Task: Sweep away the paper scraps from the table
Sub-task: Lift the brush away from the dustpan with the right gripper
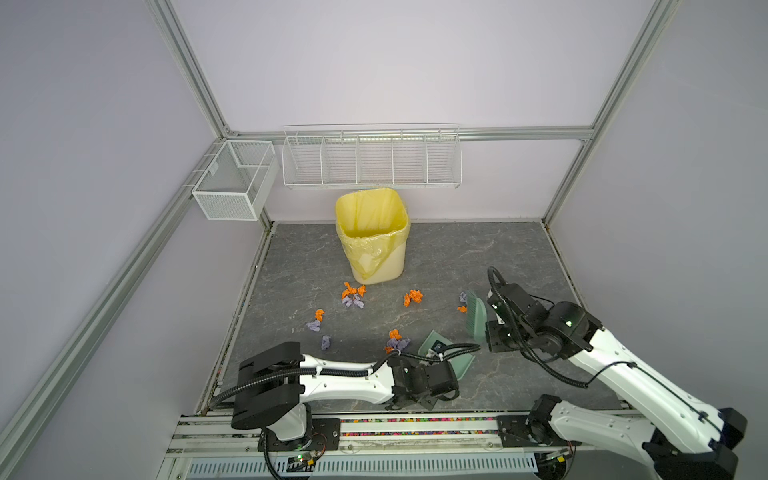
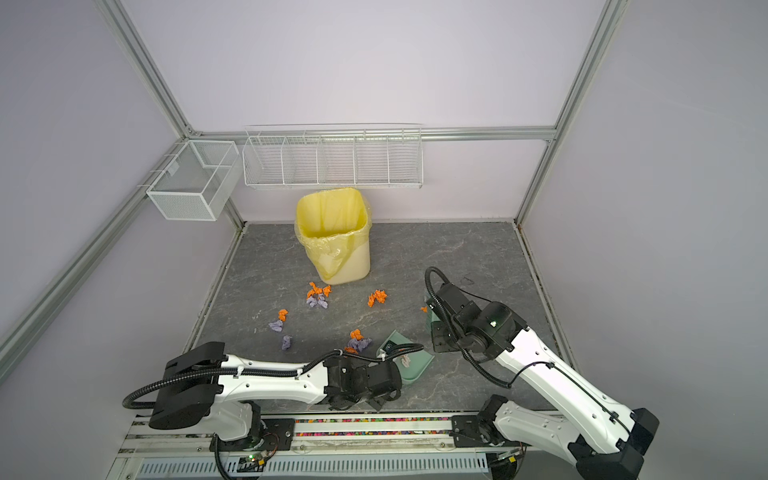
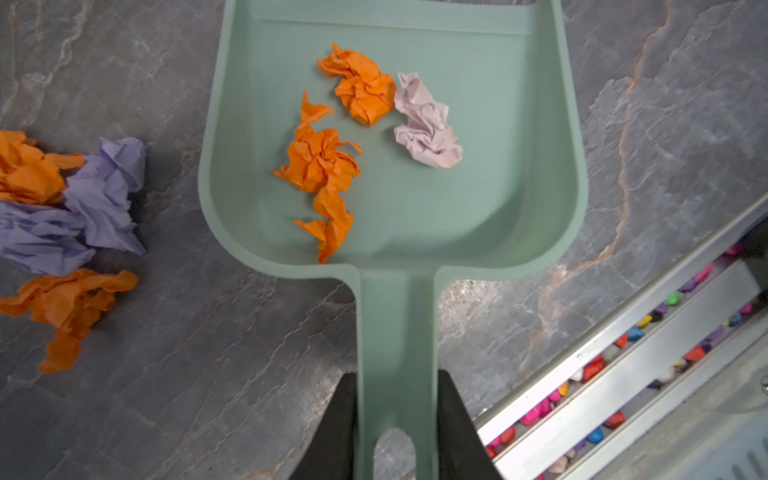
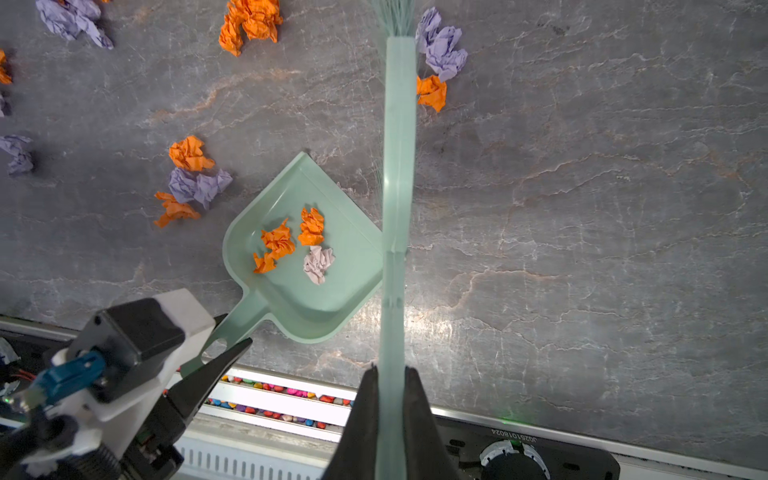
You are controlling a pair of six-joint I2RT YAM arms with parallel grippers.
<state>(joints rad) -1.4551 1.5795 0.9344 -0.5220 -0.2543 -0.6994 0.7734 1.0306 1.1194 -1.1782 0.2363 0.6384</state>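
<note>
Three paper scraps (image 3: 320, 166), two orange and one whitish, are lying in the mint-green dustpan (image 3: 498, 187) just ahead of the left pincer (image 3: 395, 382), whose jaws are clamping the dustpan's handle. The right pincer (image 4: 390, 370) is squeezing the matching brush (image 4: 399, 166) by its handle, with a lilac and an orange wad lying beside the far bristle end, which is probably touching the table (image 4: 582, 208). More scraps are sitting on the table close beside the dustpan.

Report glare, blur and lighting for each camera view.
Right wrist view: bright glare patch on the table beside the brush, whose near handle is blurred. Left wrist view: paper scraps in the dustpan sharp, evenly lit. In both top views: softer detail, no glare.
</note>
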